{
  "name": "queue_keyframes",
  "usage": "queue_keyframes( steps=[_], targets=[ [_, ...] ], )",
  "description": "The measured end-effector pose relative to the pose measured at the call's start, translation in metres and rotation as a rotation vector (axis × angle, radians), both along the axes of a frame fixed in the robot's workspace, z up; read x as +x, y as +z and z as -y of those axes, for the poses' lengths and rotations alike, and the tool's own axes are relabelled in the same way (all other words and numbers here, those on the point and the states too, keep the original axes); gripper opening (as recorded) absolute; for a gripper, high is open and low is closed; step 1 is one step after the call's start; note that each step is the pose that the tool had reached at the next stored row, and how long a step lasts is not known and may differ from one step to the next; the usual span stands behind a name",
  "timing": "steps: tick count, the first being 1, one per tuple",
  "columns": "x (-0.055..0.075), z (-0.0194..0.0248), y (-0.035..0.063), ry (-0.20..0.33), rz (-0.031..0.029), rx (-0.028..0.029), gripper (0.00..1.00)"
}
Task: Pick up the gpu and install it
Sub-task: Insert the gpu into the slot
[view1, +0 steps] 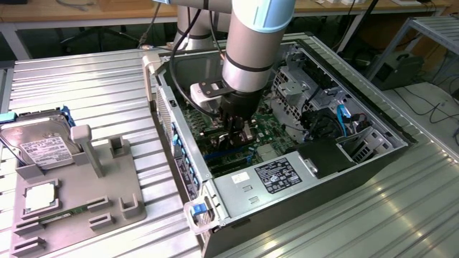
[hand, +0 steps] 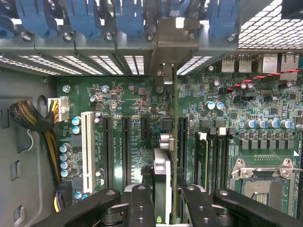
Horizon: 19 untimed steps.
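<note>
Green motherboard point(hand: 132, 94) | gripper point(hand: 166, 208) clamps gpu point(hand: 175, 132) upright | blue latches point(hand: 80, 19) beyond

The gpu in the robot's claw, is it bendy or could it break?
Probably stiff, not floppy: the gpu stands straight on edge in the gripper. Likely fragile, since it's a thin board. Its metal bracket probably makes that end heavier.

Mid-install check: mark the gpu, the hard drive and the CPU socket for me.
gpu point(hand: 175, 123): wrist view, on the card's thin board edge.
hard drive point(view1: 40, 146): exterior view, on its white label.
CPU socket point(hand: 265, 189): wrist view, on the socket's dark centre.
</note>
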<state>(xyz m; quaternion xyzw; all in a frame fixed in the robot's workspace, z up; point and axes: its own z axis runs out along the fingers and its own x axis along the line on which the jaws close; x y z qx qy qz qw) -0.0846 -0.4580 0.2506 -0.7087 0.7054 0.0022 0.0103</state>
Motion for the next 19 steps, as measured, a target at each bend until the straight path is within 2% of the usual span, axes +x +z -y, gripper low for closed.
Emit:
queue_keyframes(
  steps=[19],
  targets=[
    [-0.0028,0.0000,-0.0023,0.000,-0.0004,0.0001,0.28]
  ],
)
